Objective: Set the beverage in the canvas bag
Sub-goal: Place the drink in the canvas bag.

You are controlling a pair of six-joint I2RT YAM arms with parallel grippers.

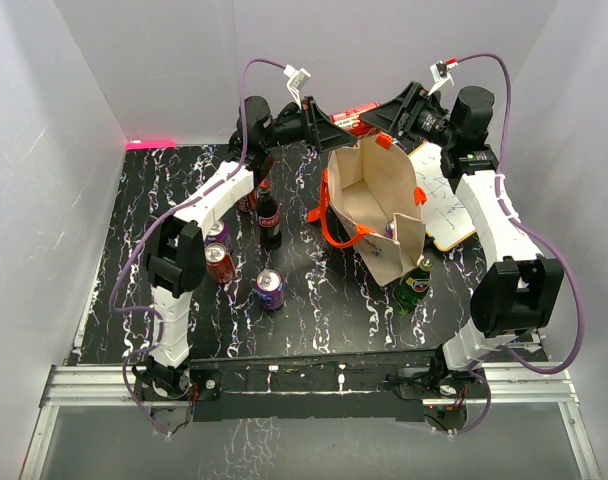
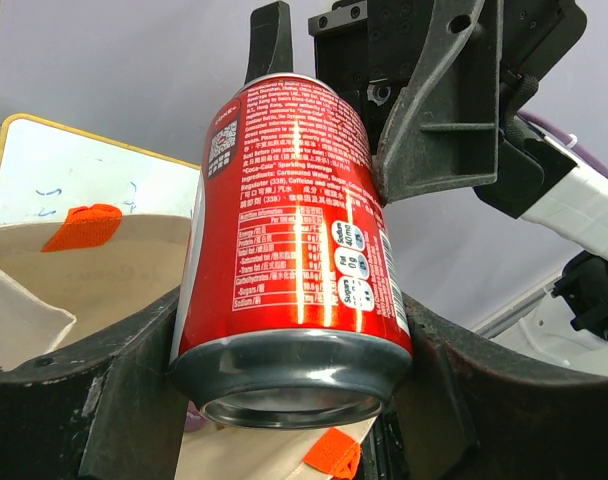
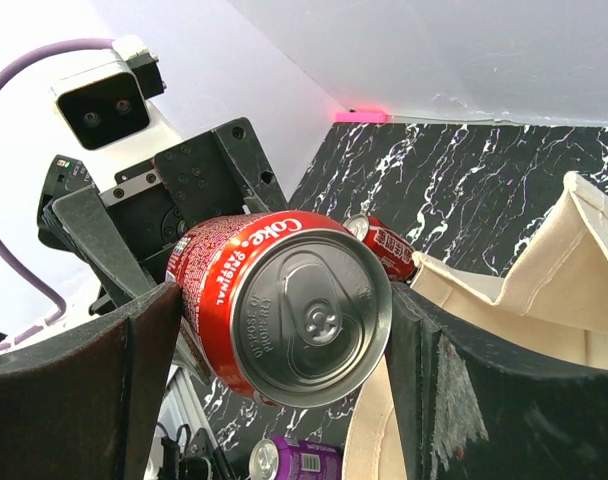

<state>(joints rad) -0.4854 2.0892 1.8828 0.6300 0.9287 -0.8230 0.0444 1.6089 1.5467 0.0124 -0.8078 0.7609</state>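
Left gripper (image 2: 289, 390) and right gripper (image 3: 284, 340) both pinch the cola can (image 2: 294, 230) above the canvas bag (image 1: 369, 195).

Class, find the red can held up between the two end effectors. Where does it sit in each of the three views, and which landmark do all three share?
Top external: the can lies sideways near the top centre, just beyond the far rim of the bag.
Left wrist: the can fills the centre, base towards the camera.
Right wrist: the can is centre-left, pull-tab end towards the camera.
Shared landmark: the bag, lower left in the left wrist view and at the right edge in the right wrist view.
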